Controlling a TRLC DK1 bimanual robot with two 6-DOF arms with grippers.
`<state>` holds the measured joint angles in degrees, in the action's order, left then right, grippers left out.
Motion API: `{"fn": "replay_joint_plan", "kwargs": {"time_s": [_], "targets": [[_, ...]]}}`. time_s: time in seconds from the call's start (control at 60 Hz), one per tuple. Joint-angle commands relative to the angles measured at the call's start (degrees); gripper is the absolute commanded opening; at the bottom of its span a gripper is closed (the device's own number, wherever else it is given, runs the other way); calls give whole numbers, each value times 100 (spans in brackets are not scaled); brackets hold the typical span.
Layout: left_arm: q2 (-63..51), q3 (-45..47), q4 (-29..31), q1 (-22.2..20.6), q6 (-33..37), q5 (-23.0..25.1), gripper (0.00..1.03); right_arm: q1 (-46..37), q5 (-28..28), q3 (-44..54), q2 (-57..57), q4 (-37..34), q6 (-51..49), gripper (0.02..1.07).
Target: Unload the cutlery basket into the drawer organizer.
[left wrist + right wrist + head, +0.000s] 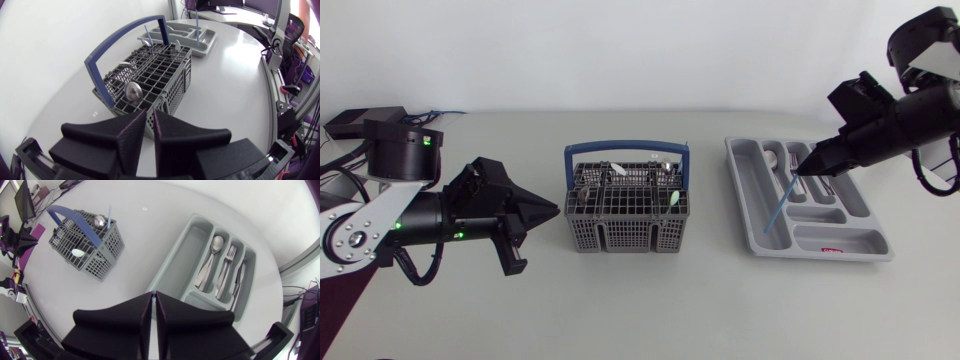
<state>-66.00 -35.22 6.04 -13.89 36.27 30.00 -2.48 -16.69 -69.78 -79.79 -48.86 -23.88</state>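
Observation:
The grey cutlery basket with a blue handle stands mid-table and holds several pieces, among them a spoon. To its right lies the grey drawer organizer, with a spoon, a fork and a knife in its narrow compartments. My right gripper hangs over the organizer, shut on a thin light-blue stick that slants down into the long left compartment. My left gripper is shut and empty, just left of the basket and pointing at it.
Bare tabletop lies in front of the basket and between it and the organizer. The basket stands well apart from the organizer's rim. A small red label sits in the organizer's front compartment.

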Motion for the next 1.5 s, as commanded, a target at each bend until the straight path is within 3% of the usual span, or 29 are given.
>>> {"fn": "replay_joint_plan", "kwargs": {"time_s": [0.0, 0.4, 1.0, 1.067, 1.217, 1.283, 1.483], "targets": [[-10, 182, -51, 44, 179, 59, 28, -42, -1, -212, -362, -159, -64, 8], [-212, 174, -156, 79, 266, 59, 28, -121, -28, -1003, -1645, -203, 164, 8], [-405, 156, -235, 211, 363, 111, 28, -314, -10, -2057, -3579, 1054, 762, 9], [-423, 138, -226, 202, 363, 111, 28, -306, 25, -2022, -3614, 1186, 771, 16], [-423, 130, -226, 194, 354, 120, 28, -253, 52, -1644, -3122, 1441, 727, 56], [-414, 121, -226, 167, 346, 120, 28, -191, 60, -1363, -2726, 1581, 639, 68], [-194, -99, -77, -246, -6, 129, 28, 72, 60, -238, -1461, 2003, 349, 75]]}}
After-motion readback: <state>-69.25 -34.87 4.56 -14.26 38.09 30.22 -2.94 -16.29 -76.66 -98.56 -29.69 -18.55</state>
